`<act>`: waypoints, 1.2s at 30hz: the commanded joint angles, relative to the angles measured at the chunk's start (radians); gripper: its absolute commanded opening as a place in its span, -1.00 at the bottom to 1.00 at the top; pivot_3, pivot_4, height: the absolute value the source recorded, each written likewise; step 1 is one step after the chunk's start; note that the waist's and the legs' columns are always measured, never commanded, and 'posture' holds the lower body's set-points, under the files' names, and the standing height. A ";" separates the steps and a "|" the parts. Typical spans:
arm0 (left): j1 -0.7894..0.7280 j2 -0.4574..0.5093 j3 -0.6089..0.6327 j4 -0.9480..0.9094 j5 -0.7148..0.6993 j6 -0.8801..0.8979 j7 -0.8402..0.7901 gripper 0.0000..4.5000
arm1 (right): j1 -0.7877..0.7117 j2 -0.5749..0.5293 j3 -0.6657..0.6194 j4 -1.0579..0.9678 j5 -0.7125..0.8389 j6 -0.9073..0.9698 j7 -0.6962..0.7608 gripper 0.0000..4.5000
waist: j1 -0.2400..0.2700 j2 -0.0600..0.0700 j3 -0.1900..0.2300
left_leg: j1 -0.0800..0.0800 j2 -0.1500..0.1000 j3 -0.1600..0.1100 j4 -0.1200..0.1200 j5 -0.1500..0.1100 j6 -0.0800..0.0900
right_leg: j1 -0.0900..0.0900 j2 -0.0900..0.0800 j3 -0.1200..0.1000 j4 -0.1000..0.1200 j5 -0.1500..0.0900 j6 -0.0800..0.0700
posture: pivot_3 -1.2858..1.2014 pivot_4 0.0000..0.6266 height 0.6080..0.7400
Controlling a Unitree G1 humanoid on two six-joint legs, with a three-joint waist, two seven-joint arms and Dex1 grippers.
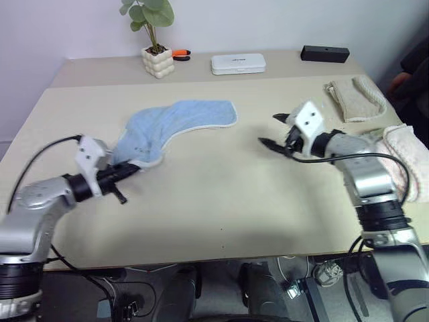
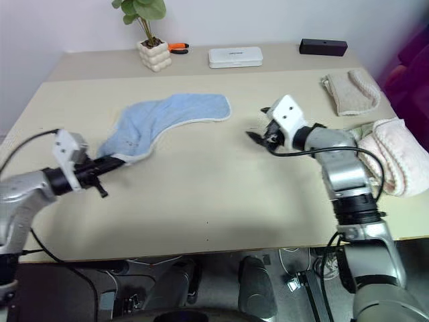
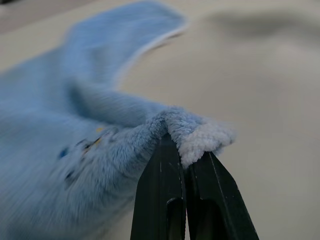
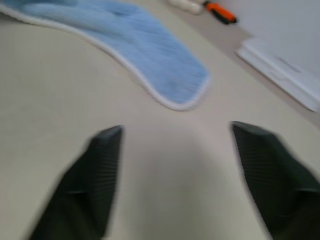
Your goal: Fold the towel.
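Observation:
The light blue towel (image 1: 175,123) with whitish edging lies stretched and bunched across the middle of the table, one end reaching toward the right. My left gripper (image 1: 129,169) is shut on the towel's near left corner (image 3: 197,135), the cloth pinched between its black fingers (image 3: 160,195). My right gripper (image 1: 273,131) hangs open a short way to the right of the towel's far end (image 4: 175,80), with nothing between its fingers (image 4: 95,175).
A beige ribbed towel (image 1: 354,97) and a cream fluffy towel (image 1: 409,157) lie at the table's right side. Along the back stand a potted plant (image 1: 155,37), an orange tool (image 1: 181,54), a white case (image 1: 238,64) and a black box (image 1: 325,53).

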 commanded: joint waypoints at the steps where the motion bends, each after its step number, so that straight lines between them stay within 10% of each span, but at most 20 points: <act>1: -0.056 -0.077 -0.104 -0.178 -0.087 0.090 0.045 -1.00 | -0.044 0.035 0.026 0.044 -0.059 -0.078 -0.032 0.96 | 0.002 0.000 0.000 | 0.000 0.000 0.000 0.000 0.000 0.000 | 0.000 0.000 0.000 0.000 0.000 0.000 | 0.03 -0.52 1.00; 5: -0.159 -0.196 -0.180 -0.344 -0.278 0.237 0.122 -1.00 | -0.064 0.047 0.041 0.132 -0.110 -0.137 -0.063 0.96 | 0.002 0.000 0.000 | -0.001 -0.001 -0.001 0.002 0.000 0.000 | 0.001 0.000 0.000 0.000 0.001 0.001 | 0.03 -0.52 1.00; 12: -0.050 -0.016 0.076 -0.409 -0.676 0.437 0.160 -1.00 | -0.085 0.059 0.050 0.205 -0.148 -0.210 -0.063 0.96 | -0.033 0.001 0.000 | 0.000 0.001 0.000 0.004 0.000 0.000 | 0.000 0.006 0.003 0.001 0.001 0.000 | 0.03 -0.52 1.00; 21: 0.558 0.301 0.186 -0.262 -0.171 0.210 -0.098 -1.00 | -0.117 0.105 0.095 0.303 -0.195 -0.329 -0.044 0.96 | -0.022 0.001 0.000 | 0.003 0.003 0.009 -0.004 -0.001 0.001 | -0.001 0.008 0.008 -0.003 0.001 -0.004 | 0.03 -0.52 1.00; 36: 0.475 0.260 0.113 -0.208 -0.063 0.126 -0.151 -1.00 | -0.289 0.207 0.255 0.625 -0.454 -0.626 -0.223 0.96 | -0.019 0.001 0.000 | 0.003 0.011 0.010 -0.005 -0.001 0.000 | -0.002 0.013 0.008 -0.006 0.004 -0.006 | 0.03 -0.52 1.00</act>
